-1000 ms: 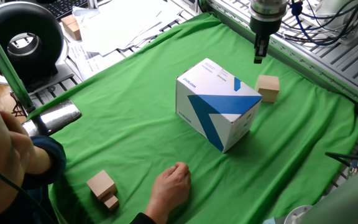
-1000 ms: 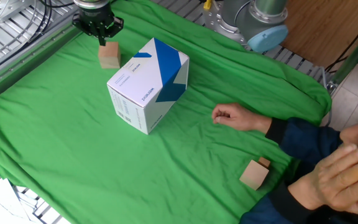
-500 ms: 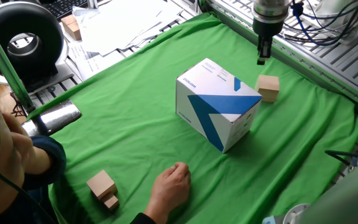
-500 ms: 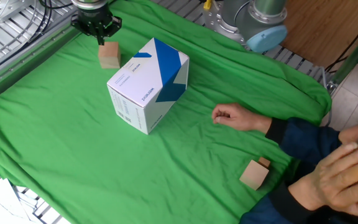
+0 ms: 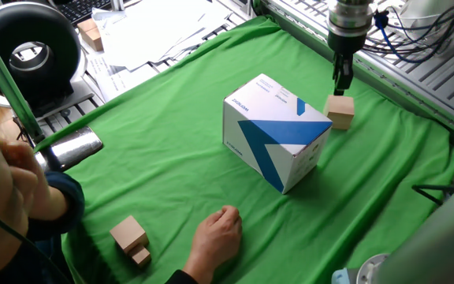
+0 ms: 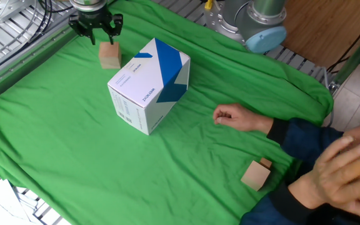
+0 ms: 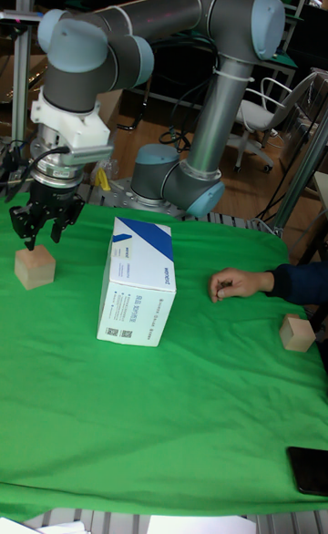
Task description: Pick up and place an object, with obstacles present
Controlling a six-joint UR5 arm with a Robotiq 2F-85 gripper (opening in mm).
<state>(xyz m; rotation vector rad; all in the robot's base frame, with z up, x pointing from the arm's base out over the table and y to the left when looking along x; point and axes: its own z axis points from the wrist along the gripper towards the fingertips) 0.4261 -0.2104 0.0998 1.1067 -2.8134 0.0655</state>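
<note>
While the small wooden cube (image 5: 340, 111) (image 6: 110, 55) (image 7: 35, 268) rests on the green cloth (image 5: 172, 158) of the table, it sits just beside the far corner of the white-and-blue box (image 5: 276, 131) (image 6: 148, 85) (image 7: 138, 281), apart from it. The end effector (image 5: 342, 80) (image 6: 96, 37) (image 7: 41, 231) hangs directly above the cube, fingers spread and grasping nothing. On the box's opposite side, a person's hand (image 5: 215, 237) (image 6: 230, 116) (image 7: 228, 284) rests on the cloth. Beyond the hand, farther from the box, lies a tan block joined with a smaller block (image 5: 131, 238) (image 6: 256, 174) (image 7: 297, 332).
</note>
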